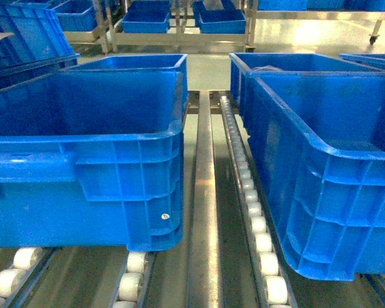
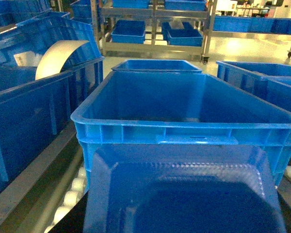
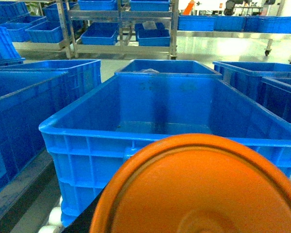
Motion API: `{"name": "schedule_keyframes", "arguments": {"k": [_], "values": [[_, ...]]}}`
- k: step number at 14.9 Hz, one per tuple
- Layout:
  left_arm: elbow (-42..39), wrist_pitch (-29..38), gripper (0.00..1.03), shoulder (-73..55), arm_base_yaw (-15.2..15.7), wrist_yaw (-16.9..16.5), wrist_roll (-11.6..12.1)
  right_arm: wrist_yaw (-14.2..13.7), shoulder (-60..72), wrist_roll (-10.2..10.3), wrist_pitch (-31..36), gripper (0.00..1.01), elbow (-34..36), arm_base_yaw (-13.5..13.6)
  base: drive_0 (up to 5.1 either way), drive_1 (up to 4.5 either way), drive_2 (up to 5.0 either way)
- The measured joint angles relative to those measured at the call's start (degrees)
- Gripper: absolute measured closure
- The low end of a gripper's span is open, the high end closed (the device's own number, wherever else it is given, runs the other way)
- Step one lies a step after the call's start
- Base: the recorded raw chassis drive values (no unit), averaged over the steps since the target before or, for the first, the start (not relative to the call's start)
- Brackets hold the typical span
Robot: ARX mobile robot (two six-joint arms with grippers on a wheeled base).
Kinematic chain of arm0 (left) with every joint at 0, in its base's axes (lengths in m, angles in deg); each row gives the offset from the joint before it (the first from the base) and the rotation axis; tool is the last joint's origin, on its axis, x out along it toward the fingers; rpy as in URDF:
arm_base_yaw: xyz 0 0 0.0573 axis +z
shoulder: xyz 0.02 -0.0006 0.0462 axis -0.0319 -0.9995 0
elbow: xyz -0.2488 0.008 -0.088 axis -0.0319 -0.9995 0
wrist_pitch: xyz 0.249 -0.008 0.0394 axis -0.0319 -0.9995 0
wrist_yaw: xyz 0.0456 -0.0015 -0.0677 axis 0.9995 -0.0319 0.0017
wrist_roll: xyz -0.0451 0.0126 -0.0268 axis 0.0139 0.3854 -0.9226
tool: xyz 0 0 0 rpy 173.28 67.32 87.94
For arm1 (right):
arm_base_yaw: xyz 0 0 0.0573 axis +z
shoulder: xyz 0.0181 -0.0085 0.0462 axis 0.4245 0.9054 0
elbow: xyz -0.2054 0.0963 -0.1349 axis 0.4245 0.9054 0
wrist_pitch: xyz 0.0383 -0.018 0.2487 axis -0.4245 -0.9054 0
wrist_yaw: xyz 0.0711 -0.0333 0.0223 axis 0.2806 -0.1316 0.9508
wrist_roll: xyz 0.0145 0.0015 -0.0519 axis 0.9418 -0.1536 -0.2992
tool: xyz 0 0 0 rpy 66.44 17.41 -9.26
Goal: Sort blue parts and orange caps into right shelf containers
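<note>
Orange cap [image 3: 199, 187] fills my right wrist view, apparently held though jaws are hidden, a blue part [image 2: 184, 191] likewise at my left, each just short of a blue bin [image 3: 160, 111]; carrying step, next reach over rims and release.

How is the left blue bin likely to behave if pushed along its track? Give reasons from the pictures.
The bin would probably glide easily, since it rests on white rollers. Its ribbed walls and thick rim suggest it stays stiff. Being broad and flat-based, it seems unlikely to tip.
</note>
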Motion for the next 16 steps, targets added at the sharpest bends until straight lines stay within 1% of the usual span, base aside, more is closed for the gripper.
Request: {"name": "schedule_keyframes", "arguments": {"k": [16], "values": [[0.00, 0.02, 0.62, 0.00, 0.00, 0.00, 0.00, 0.00, 0.00, 0.00, 0.00, 0.59, 0.00, 0.00, 0.0, 0.00, 0.0]]}}
